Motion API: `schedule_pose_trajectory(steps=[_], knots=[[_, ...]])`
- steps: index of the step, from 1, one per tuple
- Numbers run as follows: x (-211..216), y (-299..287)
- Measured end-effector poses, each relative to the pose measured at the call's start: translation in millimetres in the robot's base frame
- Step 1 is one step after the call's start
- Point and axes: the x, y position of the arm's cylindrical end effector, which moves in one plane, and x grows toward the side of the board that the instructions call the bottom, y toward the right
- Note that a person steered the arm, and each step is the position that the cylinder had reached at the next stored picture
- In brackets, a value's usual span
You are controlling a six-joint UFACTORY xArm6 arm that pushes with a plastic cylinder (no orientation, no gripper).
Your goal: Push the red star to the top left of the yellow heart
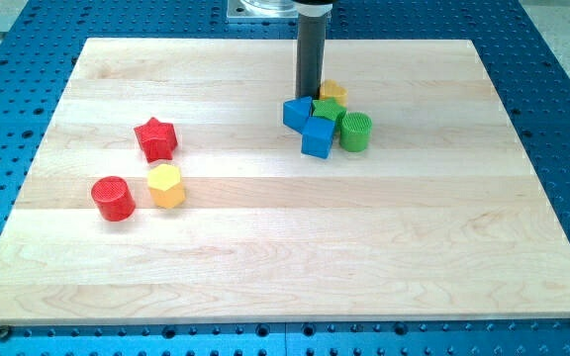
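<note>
The red star (155, 138) lies on the wooden board's left half. The yellow heart (333, 91) is right of centre near the view's top, at the back of a tight cluster and partly hidden by other blocks. My tip (311, 96) is at the cluster's upper left edge, just left of the yellow heart and right behind a blue block (297, 113). It is far to the right of the red star.
The cluster also holds a green block (327, 109), a blue cube (318, 137) and a green cylinder (355, 131). A yellow hexagon (166, 185) and a red cylinder (113, 198) lie just below the red star. The wooden board (285, 267) sits on a blue perforated table.
</note>
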Motion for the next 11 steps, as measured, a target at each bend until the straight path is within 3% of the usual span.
schedule_pose_trajectory(steps=[2,3,4,5,6,7,9,10,11], knots=[[1,-38],[33,-133],[11,-209],[57,-269],[112,-216],[90,-177],[-7,-114],[-40,-121],[-50,-80]])
